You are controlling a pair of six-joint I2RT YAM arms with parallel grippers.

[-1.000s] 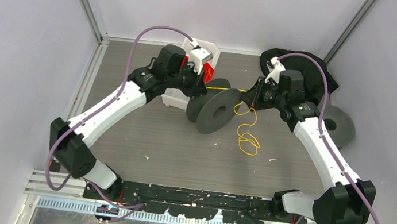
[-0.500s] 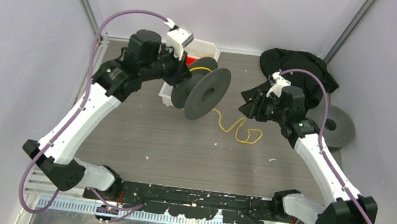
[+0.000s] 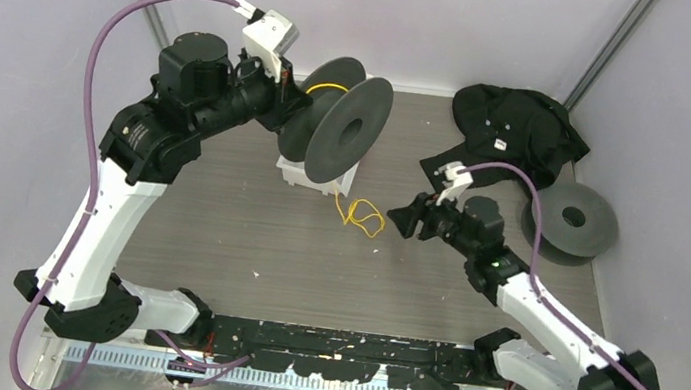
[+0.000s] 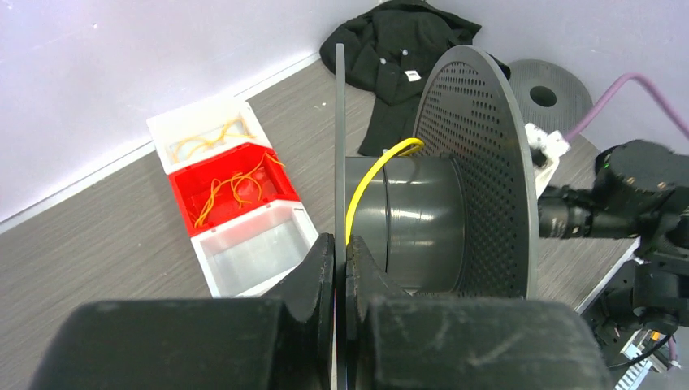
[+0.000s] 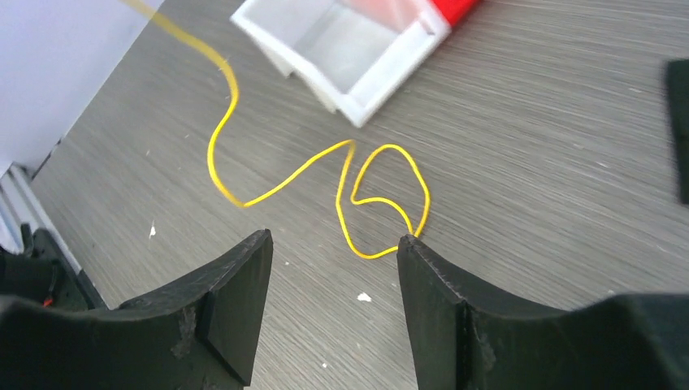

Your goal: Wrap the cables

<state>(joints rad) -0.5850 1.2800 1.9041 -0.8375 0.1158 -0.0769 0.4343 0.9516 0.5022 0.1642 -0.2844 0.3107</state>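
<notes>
A dark grey spool (image 3: 339, 134) hangs in the air, tilted, above the white tray. My left gripper (image 3: 291, 117) is shut on the thin edge of its near flange (image 4: 340, 162); the fingers (image 4: 321, 260) pinch the disc. A yellow cable (image 4: 370, 175) runs off the hub (image 4: 422, 219) and drops to the table, where it lies in small loose loops (image 3: 348, 211). My right gripper (image 3: 397, 220) stands open just right of those loops, low over the table. In the right wrist view the loops (image 5: 390, 147) lie just ahead of the right gripper (image 5: 333, 240), with nothing between its fingers.
A tray (image 4: 213, 280) with white and red compartments sits under the spool; yellow cords lie in the red one. A second grey spool (image 3: 572, 222) lies flat at the right. A black cloth (image 3: 517, 127) is heaped at the back right. Pale lavender walls close in on both sides.
The left arm has lifted the spool up and back to the left. The right gripper has opened, let the cable go and drawn back toward the near edge. The loops were dragged left.
</notes>
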